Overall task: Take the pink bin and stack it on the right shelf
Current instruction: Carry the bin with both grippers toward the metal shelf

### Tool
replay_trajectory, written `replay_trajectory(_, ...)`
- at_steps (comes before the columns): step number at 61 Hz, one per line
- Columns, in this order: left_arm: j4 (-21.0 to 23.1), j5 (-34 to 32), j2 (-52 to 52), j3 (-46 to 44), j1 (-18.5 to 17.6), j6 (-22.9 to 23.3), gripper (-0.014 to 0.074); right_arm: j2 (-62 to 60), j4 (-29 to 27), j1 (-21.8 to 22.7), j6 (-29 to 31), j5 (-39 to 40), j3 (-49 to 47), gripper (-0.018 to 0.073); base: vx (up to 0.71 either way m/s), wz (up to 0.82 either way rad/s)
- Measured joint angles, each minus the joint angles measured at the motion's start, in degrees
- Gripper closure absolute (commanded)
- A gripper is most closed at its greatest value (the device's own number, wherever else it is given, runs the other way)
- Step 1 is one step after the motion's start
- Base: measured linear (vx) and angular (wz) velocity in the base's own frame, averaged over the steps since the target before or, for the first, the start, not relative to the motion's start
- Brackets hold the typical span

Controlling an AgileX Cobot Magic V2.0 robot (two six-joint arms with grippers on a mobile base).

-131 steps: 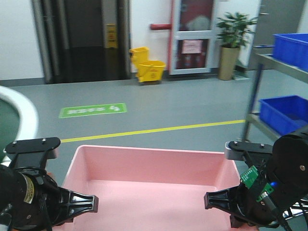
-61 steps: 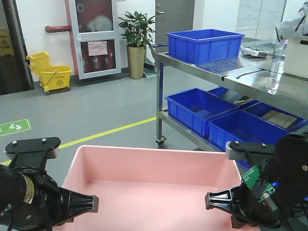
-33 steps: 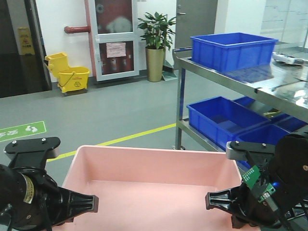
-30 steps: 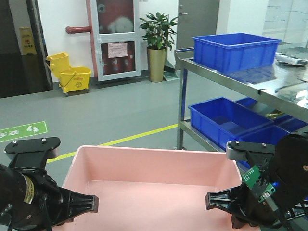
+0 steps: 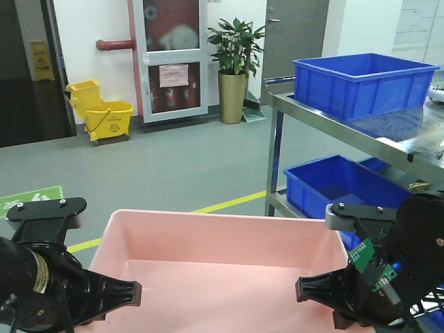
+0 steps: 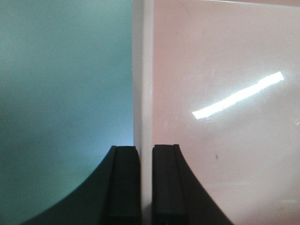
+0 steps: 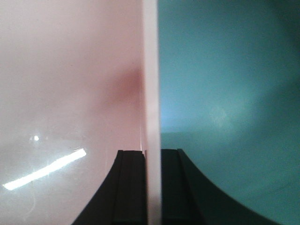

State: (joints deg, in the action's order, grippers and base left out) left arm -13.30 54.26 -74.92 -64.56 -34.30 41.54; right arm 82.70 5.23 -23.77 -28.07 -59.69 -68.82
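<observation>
While both my arms reach forward, the bin (image 5: 222, 267) sits gripped between them, its open top facing up and its long side across the front view. On the bin's left wall my left gripper (image 6: 145, 157) is clamped tight: one black finger inside, one outside, with the pale rim pinched in the thin gap. On the bin's right wall my right gripper (image 7: 151, 159) does the same, the rim squeezed between its two fingers. A streak of glare lies across the bin's pink floor in both wrist views, and blurred green-grey ground shows outside the walls.

Beyond the bin and to its right stands the shelf (image 5: 392, 135), apart from the bin, its steel top deck shining. One blue crate (image 5: 361, 83) rests on that top deck and a second crate (image 5: 333, 184) on the lower deck, just past the bin's far right corner. A yellow line (image 5: 232, 201) crosses the floor just past the bin's far rim. Well beyond the bin, by the back wall, are a mop bucket (image 5: 104, 114) to the left and a plant (image 5: 236, 41) near the middle.
</observation>
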Motion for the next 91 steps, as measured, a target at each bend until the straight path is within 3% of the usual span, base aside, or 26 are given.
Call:
replay_trajectory(62,0.0,0.0,0.0,0.0,0.0,0.0,0.0432,0.0,0.0,0.0,0.0,0.05,0.0,0.0568,0.38,-0.22)
replay_trajectory(91,-0.04,0.0,0.0,0.0,0.0,0.0,0.0432,0.0,0.0,0.0,0.0,0.05,0.0,0.0568,0.31,-0.46)
